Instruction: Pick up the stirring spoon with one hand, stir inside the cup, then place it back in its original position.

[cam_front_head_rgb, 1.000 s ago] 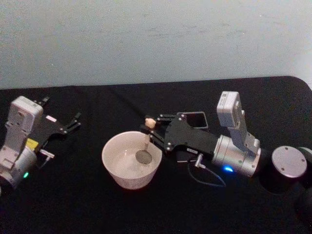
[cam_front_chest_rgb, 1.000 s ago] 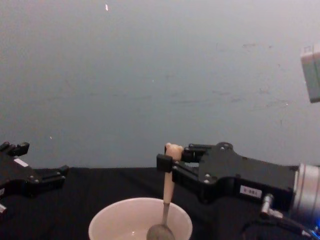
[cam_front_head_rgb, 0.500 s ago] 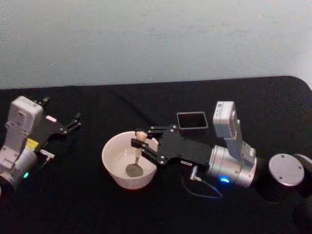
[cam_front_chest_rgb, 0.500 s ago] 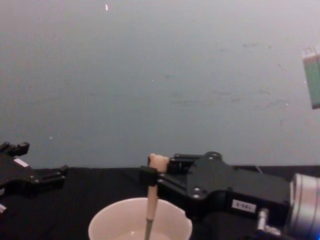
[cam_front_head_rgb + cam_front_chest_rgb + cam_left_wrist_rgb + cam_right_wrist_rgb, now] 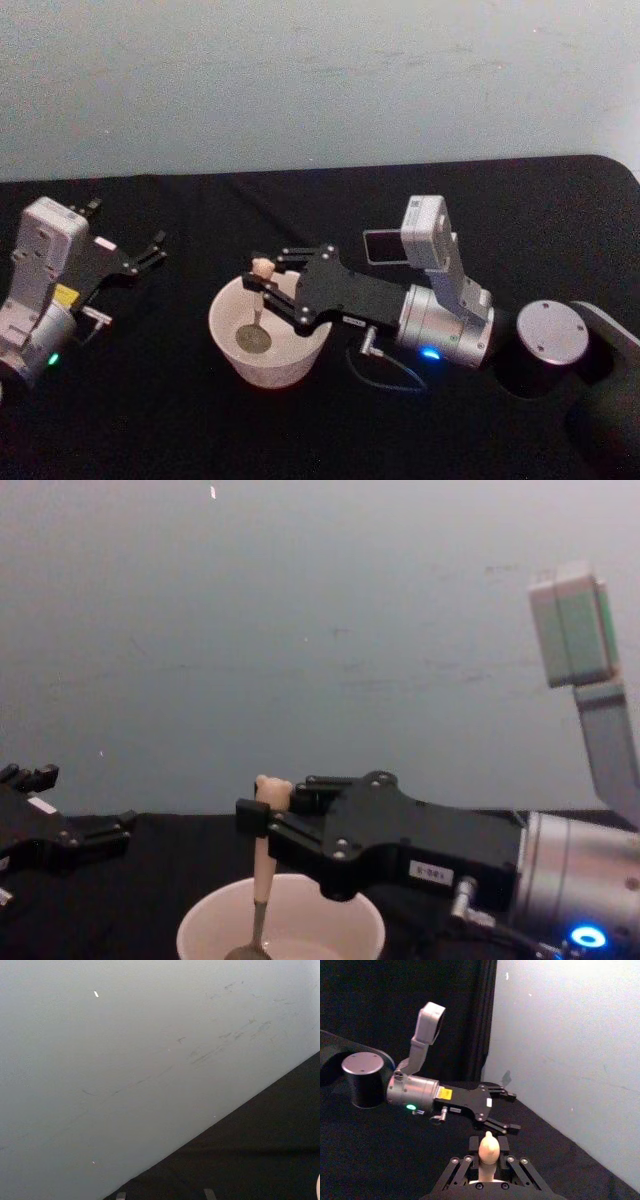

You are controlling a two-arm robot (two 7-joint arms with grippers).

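Background: pale grey-blue wall behind a tabletop (image 5: 200, 430) covered in black cloth.

Spoon (image 5: 258, 305): upright inside the cup (image 5: 270, 370), metal bowl down near the cup floor on its left half, bear head above the rim. The chest view confirms that the handle stands near vertical with a slight tilt.

Right gripper (image 5: 262, 278): reaches in over the cup from the cup's right, jaws closed on the spoon just under the bear head. The right wrist view shows the head poking up between the finger links.

Change over the last second: the spoon was near the right rim of the cup, then mid-cup, and is now left of centre. The gripper and wrist moved left with it, and the grip point looks the same. Read as one sweep of a stirring stroke, so stirring is under way rather than finished.

Holder (image 5: 380, 247): behind the cup and to its right, partly hidden by the wrist camera. It has not moved. The return step is still to come.

Left gripper (image 5: 125, 228): parked well left of the cup, jaws spread and holding nothing. No change.
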